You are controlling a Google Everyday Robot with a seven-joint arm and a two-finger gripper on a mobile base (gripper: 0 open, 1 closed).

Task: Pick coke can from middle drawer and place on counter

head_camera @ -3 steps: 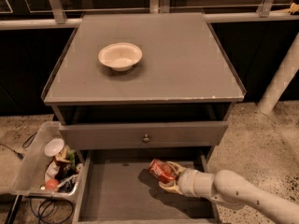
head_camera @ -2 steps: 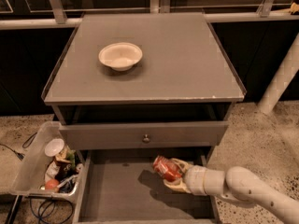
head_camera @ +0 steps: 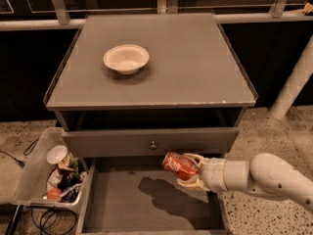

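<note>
The coke can (head_camera: pixel 177 164) is red with a silvery end. It lies tilted on its side in my gripper (head_camera: pixel 188 169), which is shut on it. The arm comes in from the right. The can hangs above the open middle drawer (head_camera: pixel 146 207), over its back right part, and casts a shadow on the grey floor. It is just below the drawer front with the round knob (head_camera: pixel 153 144). The grey counter (head_camera: pixel 195 67) lies above and behind it.
A white bowl (head_camera: pixel 126 58) sits on the left half of the counter. A clear bin (head_camera: pixel 36 170) of clutter stands on the floor left of the drawer. A white post (head_camera: pixel 293 82) slants at the right. A rail runs along the back.
My gripper has lifted the can up from the drawer floor, and it now hangs higher, close to the knobbed drawer front.
</note>
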